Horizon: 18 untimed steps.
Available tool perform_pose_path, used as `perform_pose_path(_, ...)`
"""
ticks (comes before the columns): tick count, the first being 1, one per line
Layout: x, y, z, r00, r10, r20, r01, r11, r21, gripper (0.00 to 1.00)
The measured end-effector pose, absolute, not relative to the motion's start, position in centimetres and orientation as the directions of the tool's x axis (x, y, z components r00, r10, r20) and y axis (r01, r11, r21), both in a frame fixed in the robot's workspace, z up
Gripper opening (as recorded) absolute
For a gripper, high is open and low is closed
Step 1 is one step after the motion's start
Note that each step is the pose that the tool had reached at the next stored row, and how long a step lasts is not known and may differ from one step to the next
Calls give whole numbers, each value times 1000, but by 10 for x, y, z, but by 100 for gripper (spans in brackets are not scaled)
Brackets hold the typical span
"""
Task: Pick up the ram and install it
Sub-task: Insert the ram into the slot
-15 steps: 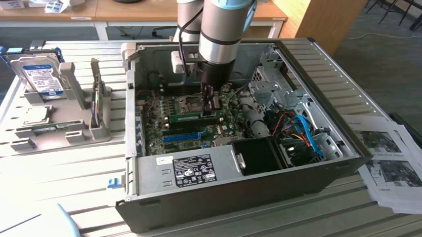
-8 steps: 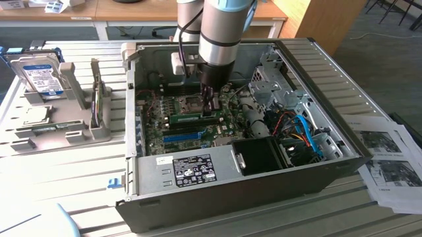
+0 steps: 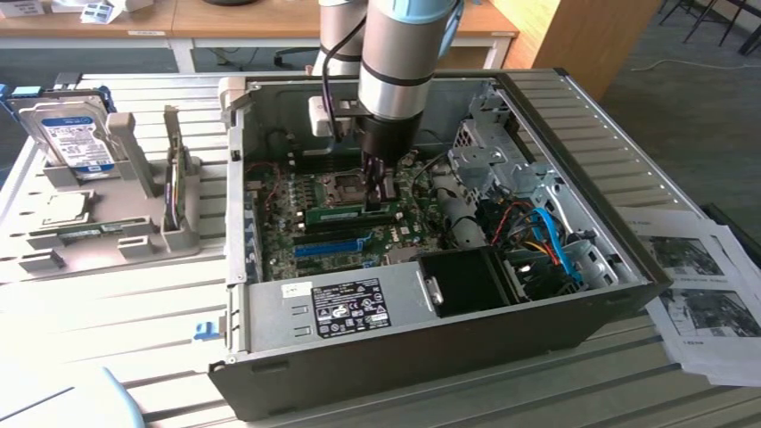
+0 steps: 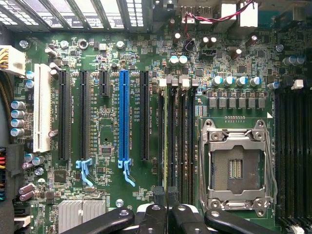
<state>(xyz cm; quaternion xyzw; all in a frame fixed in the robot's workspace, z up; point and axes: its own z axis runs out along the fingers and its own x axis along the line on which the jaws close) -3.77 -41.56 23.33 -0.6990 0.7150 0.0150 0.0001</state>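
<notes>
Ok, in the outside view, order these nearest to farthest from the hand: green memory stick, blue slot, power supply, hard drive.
From the hand:
1. Memory stick, right beside it.
2. Blue slot, farther along the board.
3. Power supply, at the near end of the case.
4. Hard drive, outside the case, exterior view's left.

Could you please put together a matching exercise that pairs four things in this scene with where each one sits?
Things:
1. hard drive
2. blue slot
3. printed sheets
4. end effector

Places:
A. on the table, at the exterior view's right of the computer case
B. lowered inside the case, over the motherboard
C. on the motherboard, between black slots
D. in the grey holder, at the exterior view's left of the case

Pairs: 1-D, 2-C, 3-A, 4-B
</notes>
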Motion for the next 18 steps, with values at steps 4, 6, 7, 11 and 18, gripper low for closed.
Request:
perform_pose_path(4,-38,-416,233,-23,-1000,-21,-1000,22,21,11)
perform_pose_path(6,-38,-416,233,-23,-1000,-21,-1000,22,21,11)
perform_pose_path(7,-38,-416,233,-23,-1000,-22,-1000,22,21,11)
perform_pose_path(11,-38,-416,232,-23,-1000,-21,-1000,22,21,11)
perform_pose_path(18,-38,-416,232,-20,-1000,-21,-1000,19,21,11)
